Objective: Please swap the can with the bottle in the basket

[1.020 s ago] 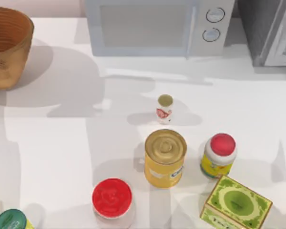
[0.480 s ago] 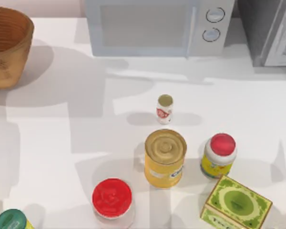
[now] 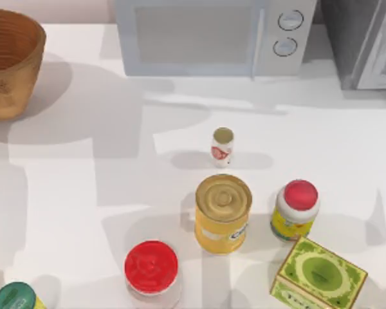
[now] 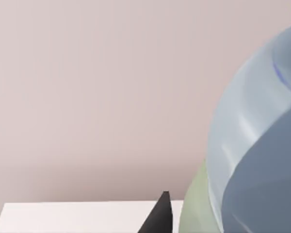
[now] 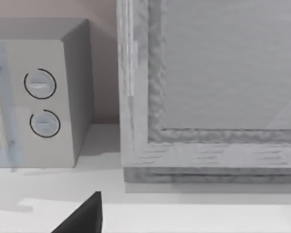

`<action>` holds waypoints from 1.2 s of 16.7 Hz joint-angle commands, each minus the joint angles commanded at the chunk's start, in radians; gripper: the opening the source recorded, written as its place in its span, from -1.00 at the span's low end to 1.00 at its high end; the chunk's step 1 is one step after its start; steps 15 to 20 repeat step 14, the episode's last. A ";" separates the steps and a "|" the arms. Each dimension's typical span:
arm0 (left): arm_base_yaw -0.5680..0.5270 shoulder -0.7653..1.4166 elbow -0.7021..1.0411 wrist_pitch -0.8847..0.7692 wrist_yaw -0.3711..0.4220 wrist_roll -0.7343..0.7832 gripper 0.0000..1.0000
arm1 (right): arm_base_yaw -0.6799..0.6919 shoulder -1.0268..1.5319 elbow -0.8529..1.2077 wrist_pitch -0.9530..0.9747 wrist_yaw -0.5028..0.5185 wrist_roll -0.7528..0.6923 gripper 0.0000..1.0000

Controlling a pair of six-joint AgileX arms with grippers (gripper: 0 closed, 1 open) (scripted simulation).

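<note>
1. The can (image 3: 223, 213), yellow-labelled with a gold ribbed top, stands upright on the white bench (image 3: 83, 187), near the middle of the front half.
2. The small white bottle (image 3: 222, 147) with the olive-gold cap stands upright just behind the can, apart from it and on the bench, not in the basket.
3. The woven wicker basket (image 3: 9, 61) sits at the far left corner, well apart from both; I cannot see anything inside the part that shows.
4. To the right of the can stands a red-capped yellow bottle (image 3: 296, 210), with a green box (image 3: 319, 275) just in front of it.
5. In front and to the left of the can is a red-lidded jar (image 3: 152, 267); a green-lidded container (image 3: 14, 297) is at the front left edge.
6. A microwave (image 3: 212, 35) stands along the back of the bench, and my right wrist view faces its dials (image 5: 41, 103).
7. My left gripper (image 4: 158, 216) and right gripper (image 5: 82, 216) each show as a dark fingertip at the wrist views' edge; I cannot tell whether either is open or closed.
</note>
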 joint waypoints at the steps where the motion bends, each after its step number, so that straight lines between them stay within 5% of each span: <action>1: 0.000 0.000 0.000 0.000 0.000 0.000 -0.10 | 0.000 0.000 0.000 0.000 0.000 0.000 1.00; 8: 0.000 0.000 0.000 0.000 0.000 0.000 0.96 | 0.000 0.000 0.000 0.000 0.000 0.000 1.00; 20: 0.000 0.000 0.000 0.000 0.000 0.000 1.00 | 0.000 0.000 0.000 0.000 0.000 0.000 1.00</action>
